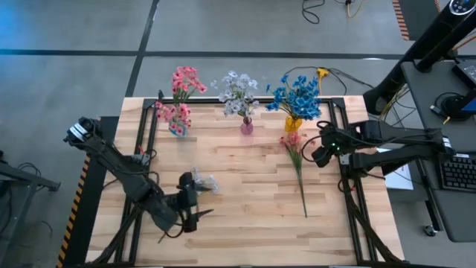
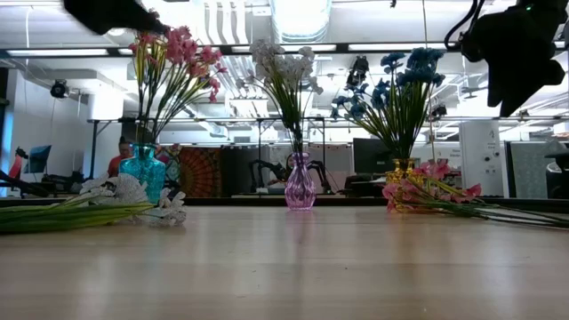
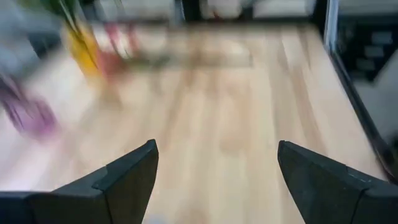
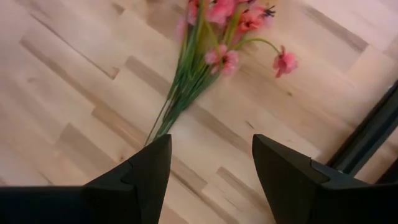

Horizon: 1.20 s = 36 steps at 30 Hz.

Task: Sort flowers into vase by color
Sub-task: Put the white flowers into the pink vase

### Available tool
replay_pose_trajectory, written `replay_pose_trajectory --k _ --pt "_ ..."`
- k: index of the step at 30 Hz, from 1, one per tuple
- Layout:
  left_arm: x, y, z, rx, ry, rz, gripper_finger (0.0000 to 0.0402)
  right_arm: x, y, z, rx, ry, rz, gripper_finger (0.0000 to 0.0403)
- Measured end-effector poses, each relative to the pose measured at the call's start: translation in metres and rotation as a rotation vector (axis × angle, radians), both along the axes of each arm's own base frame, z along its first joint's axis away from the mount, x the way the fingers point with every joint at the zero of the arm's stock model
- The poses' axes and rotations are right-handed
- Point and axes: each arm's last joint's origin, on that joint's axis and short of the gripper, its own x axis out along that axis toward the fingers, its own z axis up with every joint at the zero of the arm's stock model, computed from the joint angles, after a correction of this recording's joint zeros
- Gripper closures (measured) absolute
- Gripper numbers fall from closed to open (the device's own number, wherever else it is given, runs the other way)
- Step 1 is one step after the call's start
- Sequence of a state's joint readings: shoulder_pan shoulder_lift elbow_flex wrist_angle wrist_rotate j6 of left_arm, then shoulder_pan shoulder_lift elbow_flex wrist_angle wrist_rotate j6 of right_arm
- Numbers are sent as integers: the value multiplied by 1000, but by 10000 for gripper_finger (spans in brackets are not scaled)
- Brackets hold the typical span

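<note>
1. In the high view the left gripper point(image 1: 195, 211) sits at the lower left of the frame above the wooden tabletop point(image 1: 245, 231). Its jaws stand wide apart and hold nothing, as the left wrist view shows, with bare wood between the two dark fingers point(image 3: 127, 177).
2. Just beside that gripper, a pale lavender-white spray point(image 1: 202, 181) lies flat on the tabletop; in the low view it lies at the left edge of the frame.
3. At the upper left of the high view a teal vase point(image 1: 178, 129) stands holding pink flowers point(image 1: 184, 80).
4. At upper centre a pink vase point(image 1: 246, 126) holds pale lavender-white flowers point(image 1: 236, 91).
5. To its right a yellow vase point(image 1: 293, 123) holds blue flowers point(image 1: 297, 95).
6. Below the yellow vase a loose pink spray point(image 1: 294, 146) lies on the tabletop, its blossoms near the vase's base and its stem running toward the lower part of the frame.
7. At the right of the high view the right gripper point(image 1: 317, 143) hovers just beside the loose pink spray's blossoms. The right wrist view shows its jaws partly open and holding nothing, with the spray's stems on the wood beyond the fingers point(image 4: 140, 177).
</note>
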<state>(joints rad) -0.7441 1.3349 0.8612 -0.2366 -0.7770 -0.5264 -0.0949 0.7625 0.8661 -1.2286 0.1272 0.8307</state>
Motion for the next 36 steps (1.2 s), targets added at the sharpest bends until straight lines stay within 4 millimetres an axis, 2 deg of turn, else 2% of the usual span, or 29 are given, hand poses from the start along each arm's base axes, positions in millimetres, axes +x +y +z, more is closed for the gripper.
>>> replay_pose_trajectory --k 3,7,12,15,28,36 --pt "-5 1 -6 -68 193 77 90 4 2 -1 -3 -21 20 187" --pt "-9 -6 -13 -114 301 161 90 15 7 -9 11 -56 62 187" --pt "-10 -13 -27 -289 489 177 90 26 15 -20 83 -20 115 187" --pt "-15 -15 -36 -333 596 213 90 30 18 -24 101 12 126 187" --pt "-27 -13 -51 -297 731 376 90 29 36 -30 169 64 128 187" --pt "-29 -30 -75 -301 770 435 90 28 45 -31 168 72 174 187"
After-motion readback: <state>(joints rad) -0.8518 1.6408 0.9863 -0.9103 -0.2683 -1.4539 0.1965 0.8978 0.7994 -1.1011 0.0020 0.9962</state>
